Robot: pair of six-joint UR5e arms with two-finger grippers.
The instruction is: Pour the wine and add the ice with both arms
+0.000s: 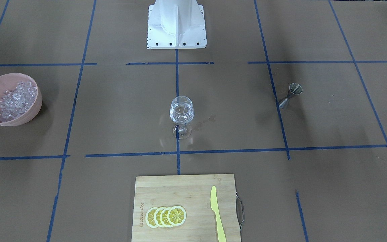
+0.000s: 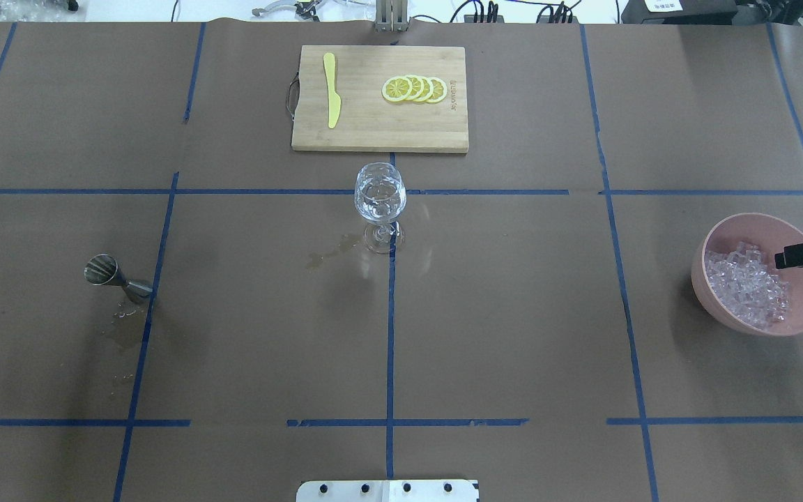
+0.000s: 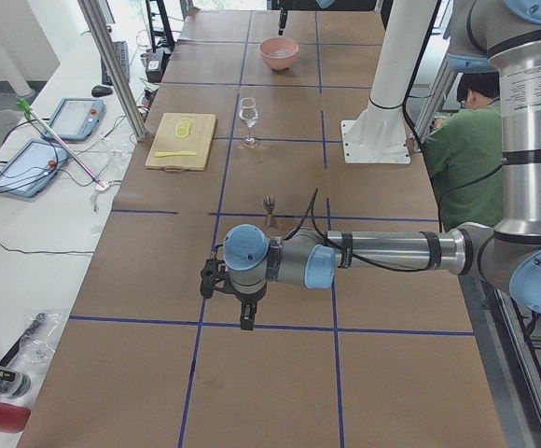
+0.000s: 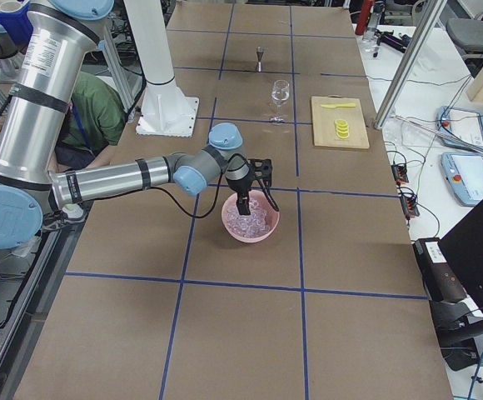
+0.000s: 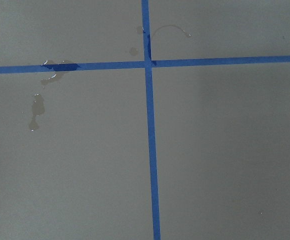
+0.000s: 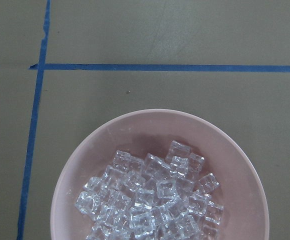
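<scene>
Many ice chunks (image 6: 150, 200) heaped in pink bowl (image 6: 85, 165) at bench's (image 2: 513, 314) right end; right pincer (image 2: 785, 258) poised over heap, wide open. Best lowered straight, centred, clear of rim.

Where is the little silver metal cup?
In the overhead view, the silver hourglass-shaped metal cup stands on the robot's left, beside a blue tape line, far left of the clear wine glass.
</scene>
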